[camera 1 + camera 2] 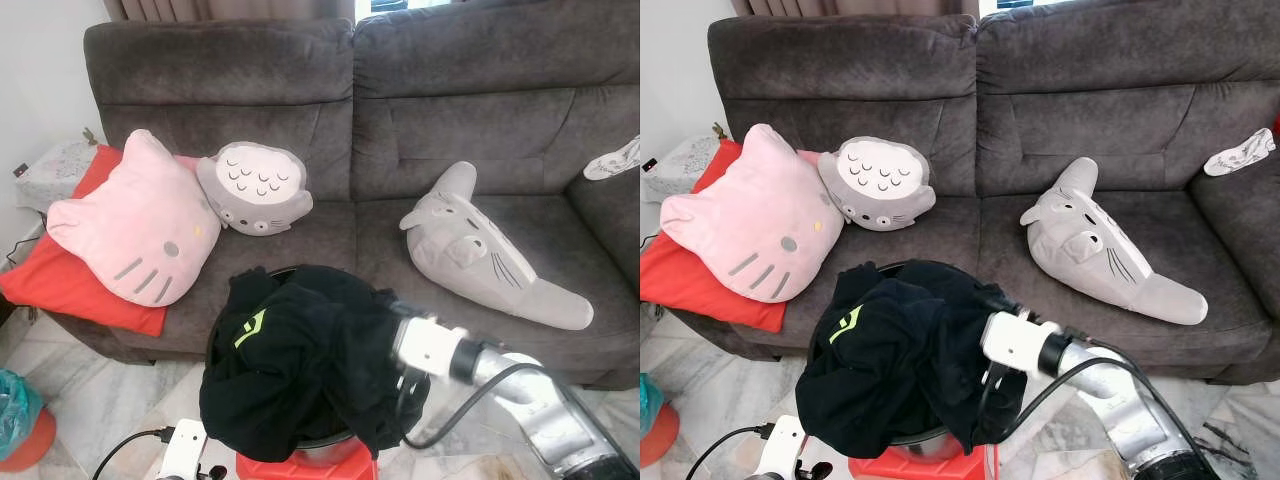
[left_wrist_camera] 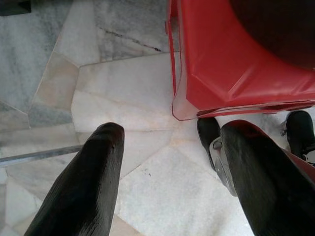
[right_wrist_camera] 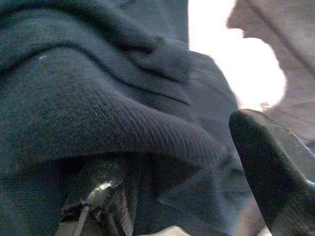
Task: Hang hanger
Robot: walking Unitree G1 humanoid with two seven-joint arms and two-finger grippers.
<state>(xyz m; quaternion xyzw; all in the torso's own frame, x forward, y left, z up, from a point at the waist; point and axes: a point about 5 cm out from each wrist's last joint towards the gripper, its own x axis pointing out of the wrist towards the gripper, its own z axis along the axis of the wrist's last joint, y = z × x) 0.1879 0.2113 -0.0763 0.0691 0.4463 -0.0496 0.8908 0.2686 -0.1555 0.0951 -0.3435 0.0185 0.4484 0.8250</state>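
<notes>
1. A dark grey sofa (image 1: 400, 110) stands before the robot, with marble floor (image 2: 123, 123) in front of it.
2. On the sofa's left end lie a red cushion (image 1: 60, 270), a pink cat-face pillow (image 1: 135, 225) leaning on it, and a small grey owl-like pillow (image 1: 255, 188) just beside the pink one.
3. A long grey plush toy (image 1: 480, 250) lies on the right seat, and a white patterned cloth (image 1: 612, 160) rests on the right armrest.
4. In front of the sofa a bucket (image 1: 320, 450) sits on a red stool (image 2: 236, 64); black clothes (image 1: 290, 360) with a small green mark are heaped over the bucket and spill over its rim.
5. The right arm (image 1: 530, 395) reaches in from the right, and the right tool (image 3: 197, 172) is buried in the black clothes. In the right wrist view one finger shows beside ribbed dark fabric; I cannot tell whether the tool is spread or pinching.
6. The left tool (image 2: 167, 182) hangs low above the floor next to the red stool, its two fingers spread apart with nothing between them.
7. I cannot make out the hanger; where it is cannot be told.
8. A teal bag (image 1: 15, 410) lines an orange-red bin on the floor at far left.
</notes>
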